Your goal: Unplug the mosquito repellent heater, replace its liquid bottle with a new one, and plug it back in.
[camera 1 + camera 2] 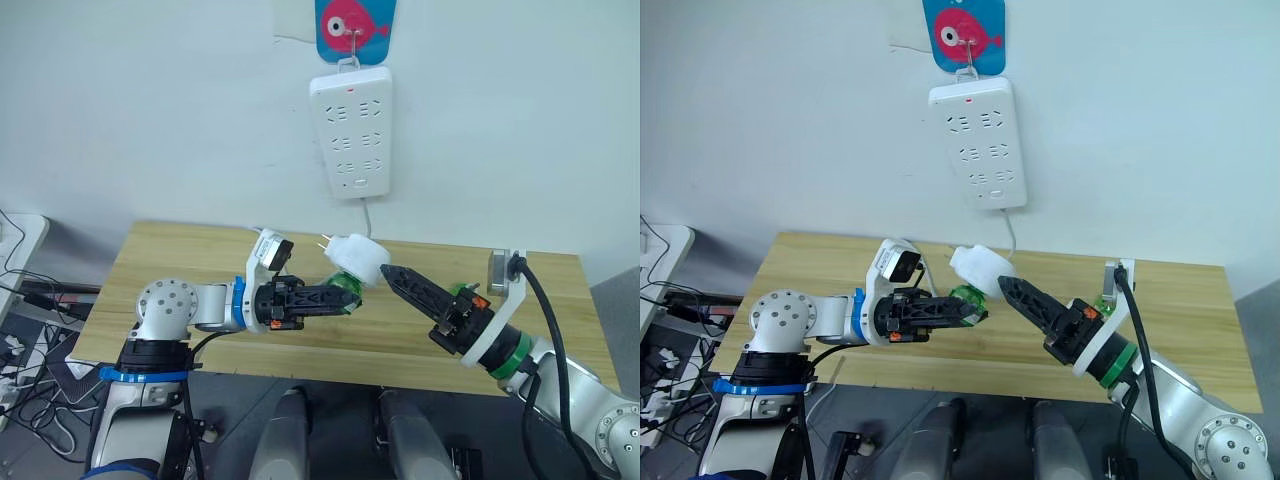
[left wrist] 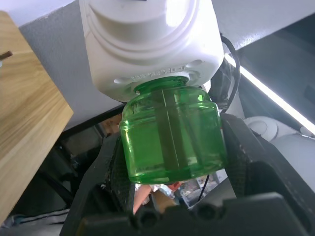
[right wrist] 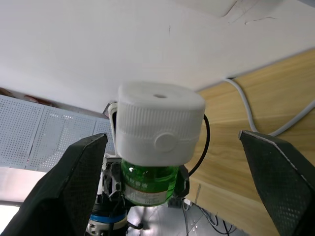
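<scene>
Left wrist view: heater (image 2: pixel 147 44) top cropped

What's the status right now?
Left end effector shut on green bottle. Right end effector open beside heater. Heater unplugged, bottle attached. Nothing in the way.

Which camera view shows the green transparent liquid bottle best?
The left wrist view: the green transparent liquid bottle appears close, screwed into the white heater. The eye views show a sliver; the right wrist view shows its lower part.
</scene>
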